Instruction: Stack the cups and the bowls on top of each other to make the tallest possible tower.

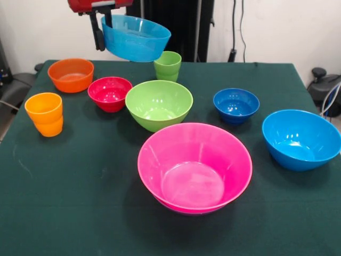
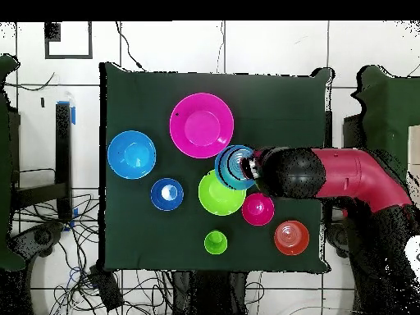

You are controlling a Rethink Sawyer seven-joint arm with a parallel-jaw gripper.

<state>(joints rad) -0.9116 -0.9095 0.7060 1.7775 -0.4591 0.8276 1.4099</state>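
Front view: the gripper [image 1: 106, 26] hangs at the top edge, its black fingers [image 1: 98, 33] pinched on the rim of a light-blue bowl [image 1: 136, 38], held tilted in the air above the red bowl [image 1: 110, 93] and lime green bowl [image 1: 159, 104], with the pink bowl [image 1: 194, 167] nearest the camera. Overhead view: the red arm [image 2: 353, 175] reaches in from the right, the lifted bowl [image 2: 235, 166] overlapping the lime green bowl [image 2: 220, 194] just below the pink one [image 2: 201, 125].

The tool [image 1: 104, 26] grips a tilted blue bowl [image 1: 136, 37] by its rim, raised above the desk [image 1: 80, 176]; a green cup [image 1: 168, 65] stands just beside and below.
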